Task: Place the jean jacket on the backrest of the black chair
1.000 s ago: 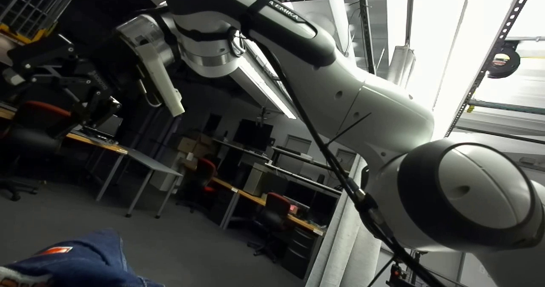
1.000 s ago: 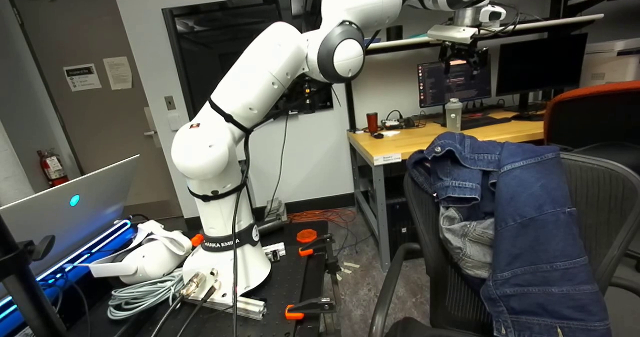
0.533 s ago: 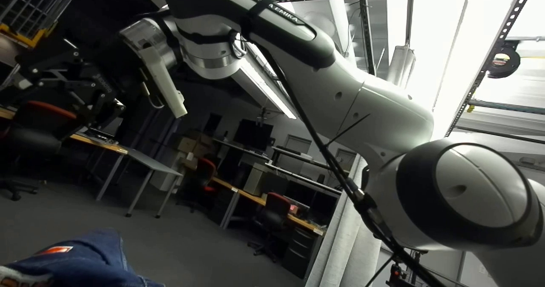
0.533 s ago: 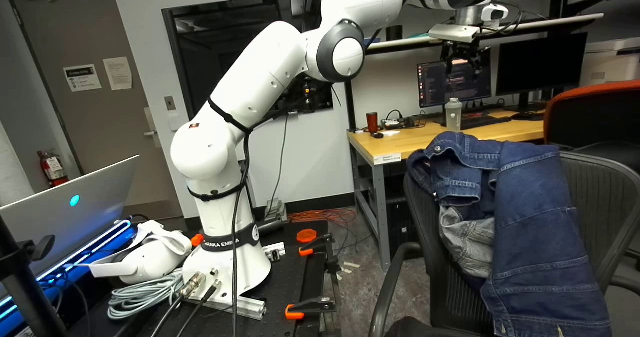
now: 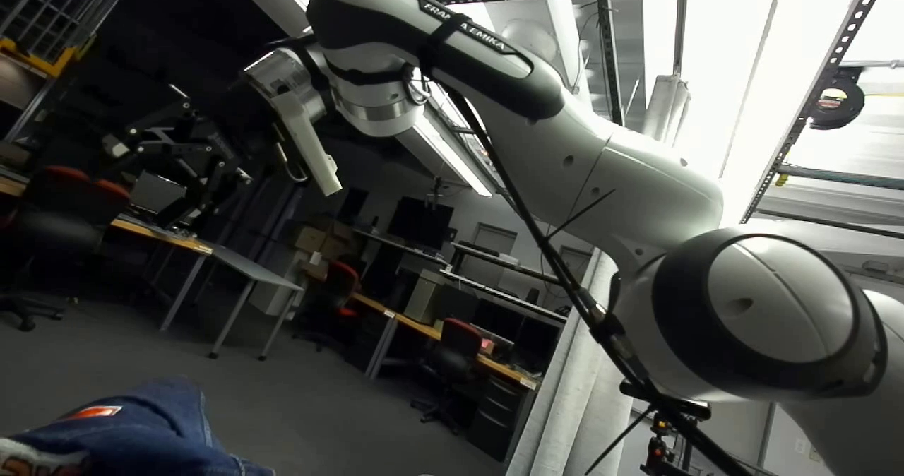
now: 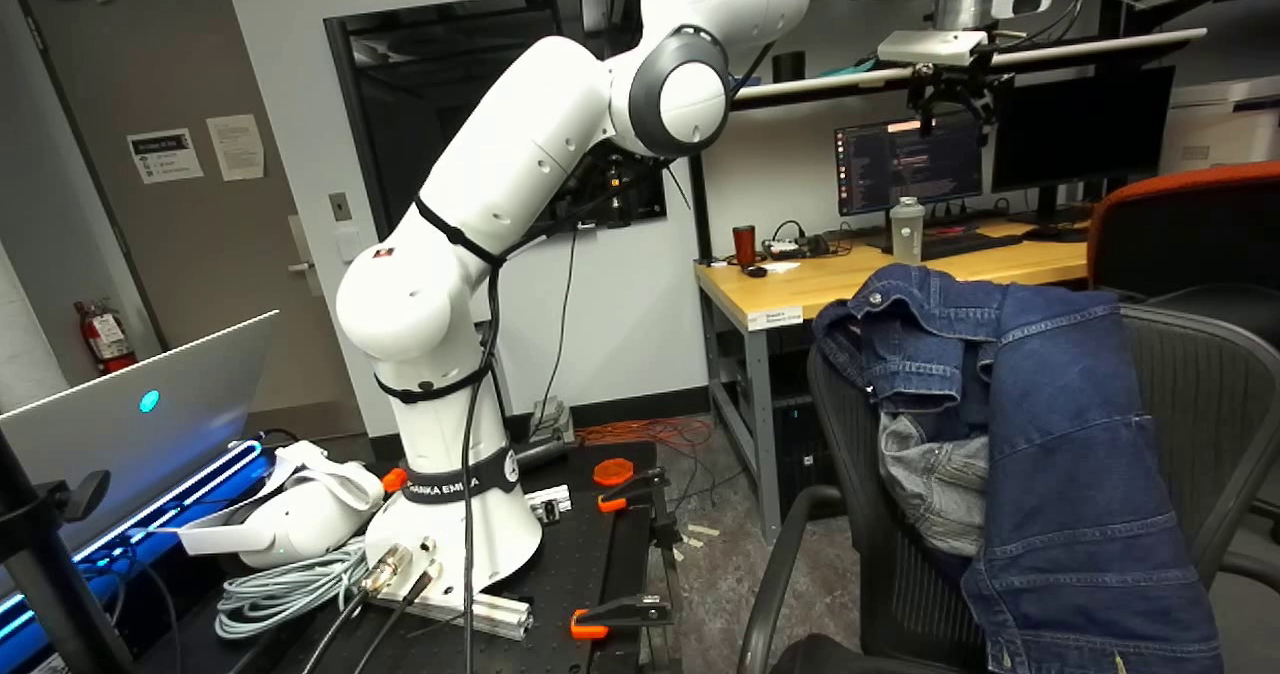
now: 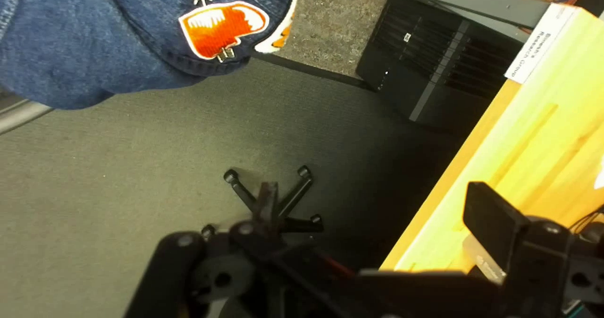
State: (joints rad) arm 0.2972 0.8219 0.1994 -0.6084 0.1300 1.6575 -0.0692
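Dark blue denim jacket [image 6: 1080, 474] draped over black mesh chair backrest [image 6: 1200, 374]

Your black two-finger gripper [image 7: 373, 193] has its fingers spread wide, well apart from the jacket. In an exterior view it shows at 12 o'clock from the jacket. In your wrist view: jacket at 10 o'clock, its orange-red and white patch [image 7: 222, 28] at 11, black boxy computer tower [image 7: 406, 68] at 2, light yellow wooden desk [image 7: 533, 157] at 3.

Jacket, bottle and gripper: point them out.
Jacket [image 6: 1068, 469], in an exterior view: middle of the draped denim.
Bottle [image 6: 907, 234], in an exterior view: its body.
Gripper [image 7: 373, 195], wrist view: midway between its fingertips.
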